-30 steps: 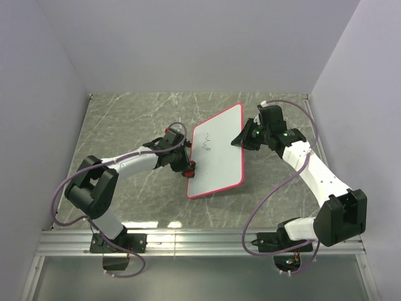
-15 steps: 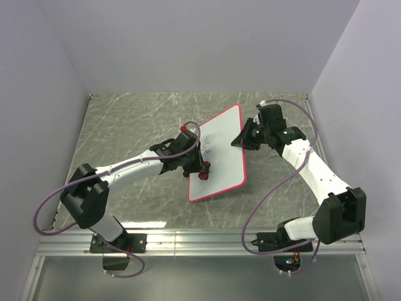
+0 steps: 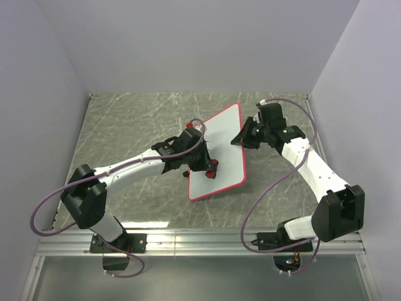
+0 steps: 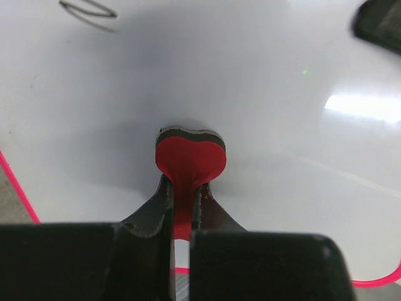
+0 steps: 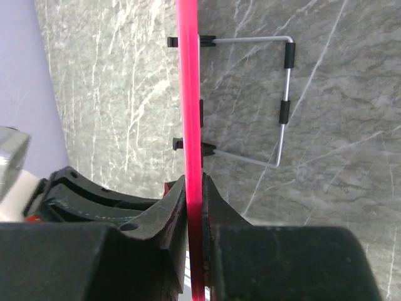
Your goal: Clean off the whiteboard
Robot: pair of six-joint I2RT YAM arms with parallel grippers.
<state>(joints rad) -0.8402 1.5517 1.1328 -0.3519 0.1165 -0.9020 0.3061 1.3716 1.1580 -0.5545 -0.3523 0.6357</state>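
The whiteboard (image 3: 227, 145), white with a thin red-pink frame, stands tilted on the marble table. My right gripper (image 3: 241, 138) is shut on its right edge; the right wrist view shows the frame (image 5: 189, 94) edge-on between the fingers. My left gripper (image 3: 208, 168) is shut on the small red eraser (image 3: 212, 165) and holds it against the board's white face (image 4: 263, 81). In the left wrist view the eraser (image 4: 190, 158) sits in mid-board, with a black scribble (image 4: 91, 11) at the top left.
A wire stand (image 5: 285, 100) with black clips juts from the board's back side. The grey marble tabletop (image 3: 125, 125) lies around the board. Lilac walls close in the left, back and right. A metal rail (image 3: 200, 241) runs along the near edge.
My left gripper has carried the eraser from the board's left edge onto the white face, moving right and slightly up. The right gripper has kept its hold on the board's edge.
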